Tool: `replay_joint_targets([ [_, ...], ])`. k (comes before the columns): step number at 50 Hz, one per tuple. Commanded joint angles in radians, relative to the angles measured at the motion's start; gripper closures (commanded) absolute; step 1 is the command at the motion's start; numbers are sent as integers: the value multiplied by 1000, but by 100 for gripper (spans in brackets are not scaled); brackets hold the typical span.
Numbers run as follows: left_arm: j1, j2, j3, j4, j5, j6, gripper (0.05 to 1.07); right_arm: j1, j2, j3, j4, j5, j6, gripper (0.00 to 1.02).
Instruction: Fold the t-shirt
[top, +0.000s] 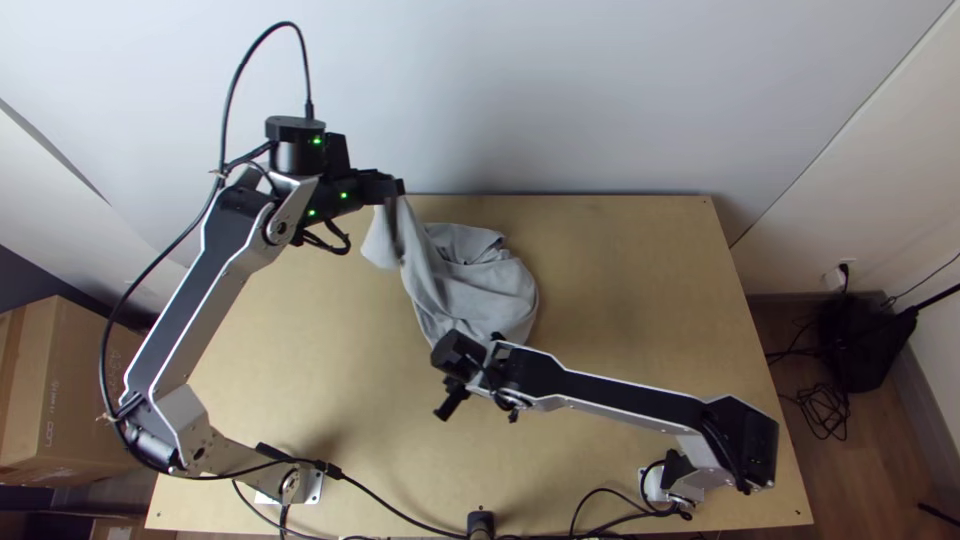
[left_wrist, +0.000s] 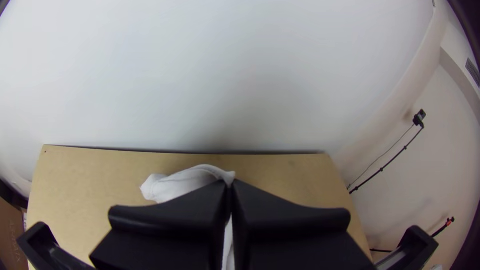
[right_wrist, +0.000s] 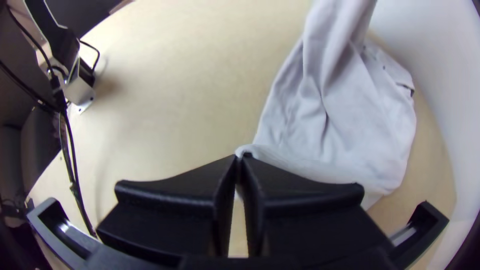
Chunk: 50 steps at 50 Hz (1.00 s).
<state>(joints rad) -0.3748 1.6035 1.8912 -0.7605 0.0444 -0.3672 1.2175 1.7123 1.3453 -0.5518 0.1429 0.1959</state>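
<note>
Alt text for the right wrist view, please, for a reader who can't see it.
The right gripper pinches an edge of a rumpled grey t-shirt on a light wooden table; another part of it rises out of frame.

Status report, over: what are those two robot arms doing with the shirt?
Left gripper: shut on shirt, that part raised. Right gripper: shut on its near edge. Shirt bunched, partly on table. Right arm hides some from above.
</note>
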Motion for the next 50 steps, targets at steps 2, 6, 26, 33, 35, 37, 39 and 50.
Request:
replay_joint_targets([
  [2,-26,52,75,16,0,-12,105,16,-16,141,10,27,-26,48],
  [6,-36,78,80,27,5,-12,105,13,-45,203,-65,27,-32,33],
  [26,-139,197,98,87,9,-27,105,-148,-237,314,-408,-2,77,12],
  [33,-165,222,97,87,9,-42,105,-371,-246,425,-458,-23,139,9],
  [35,-171,228,97,90,9,-45,105,-435,-244,453,-474,-51,146,8],
  [37,-177,237,97,98,9,-47,105,-501,-237,474,-488,-74,157,6],
  [39,-185,245,95,105,9,-49,105,-553,-221,494,-496,-100,168,4],
  [50,-237,312,80,115,9,-39,105,-771,-92,528,-520,-286,269,4],
])
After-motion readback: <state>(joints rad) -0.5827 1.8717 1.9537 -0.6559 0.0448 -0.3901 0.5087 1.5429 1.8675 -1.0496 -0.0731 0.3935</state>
